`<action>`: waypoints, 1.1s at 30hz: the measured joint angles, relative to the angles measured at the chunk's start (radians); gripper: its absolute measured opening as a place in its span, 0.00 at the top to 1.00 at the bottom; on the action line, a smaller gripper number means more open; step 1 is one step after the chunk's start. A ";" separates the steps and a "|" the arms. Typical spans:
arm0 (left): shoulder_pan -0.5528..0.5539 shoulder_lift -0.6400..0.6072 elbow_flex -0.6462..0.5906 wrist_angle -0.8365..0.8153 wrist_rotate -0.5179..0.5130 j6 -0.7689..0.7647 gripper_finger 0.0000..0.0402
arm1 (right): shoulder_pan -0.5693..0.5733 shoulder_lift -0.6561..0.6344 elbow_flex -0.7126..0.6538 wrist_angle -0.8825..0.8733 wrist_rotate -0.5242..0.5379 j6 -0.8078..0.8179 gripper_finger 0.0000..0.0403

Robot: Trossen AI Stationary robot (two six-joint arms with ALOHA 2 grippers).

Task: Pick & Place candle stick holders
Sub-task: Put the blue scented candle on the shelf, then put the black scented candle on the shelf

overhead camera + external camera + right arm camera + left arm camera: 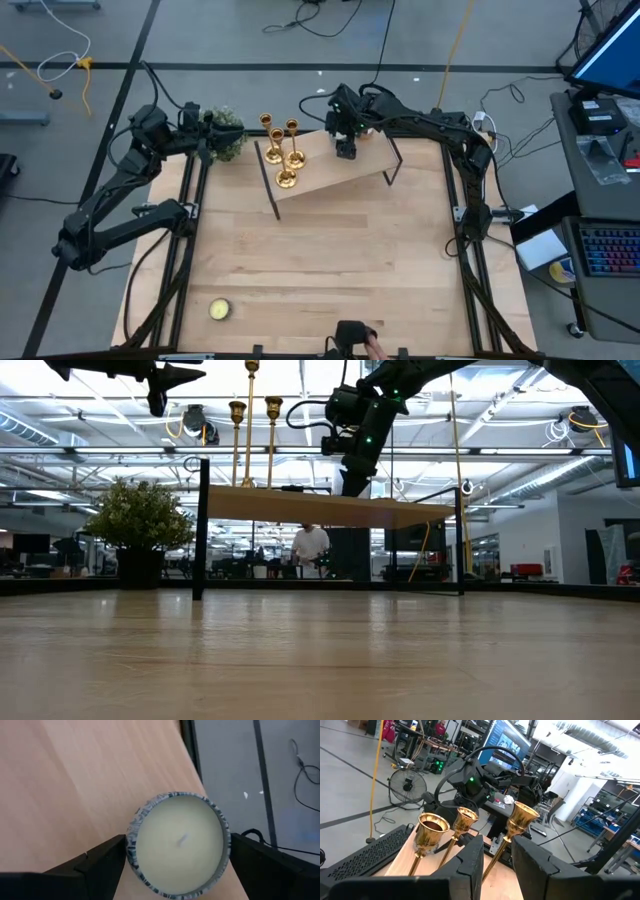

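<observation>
The three candle stick holders (281, 150) crowded the raised shelf's (325, 170) left end in the frame's upper middle; the tabletop (330, 260) below lay open, save a tealight (220, 310) lower left

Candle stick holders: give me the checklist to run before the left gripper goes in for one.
1. All three candle stick holders upright on the raised shelf: ok.
2. Left gripper partly open, empty and facing them: ok.
3. Room around a single holder for a clean grasp: not ok, they stand close together.
4. Right gripper away from the holders: ok, it is at the candle farther along the shelf.
5. Whether the right gripper holds that candle: cannot tell.
</observation>
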 joint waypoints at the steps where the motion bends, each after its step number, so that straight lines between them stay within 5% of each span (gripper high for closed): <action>1: 0.000 0.000 0.000 0.000 0.000 0.000 0.75 | 0.000 0.000 0.000 0.003 0.009 -0.001 0.18; 23: 0.000 0.000 0.000 0.000 0.000 0.000 0.75 | 0.038 -0.032 -0.001 0.005 0.041 0.001 0.16; 33: 0.000 -0.001 0.000 0.001 0.044 -0.032 0.75 | 0.116 -0.173 -0.001 -0.084 0.050 0.074 0.16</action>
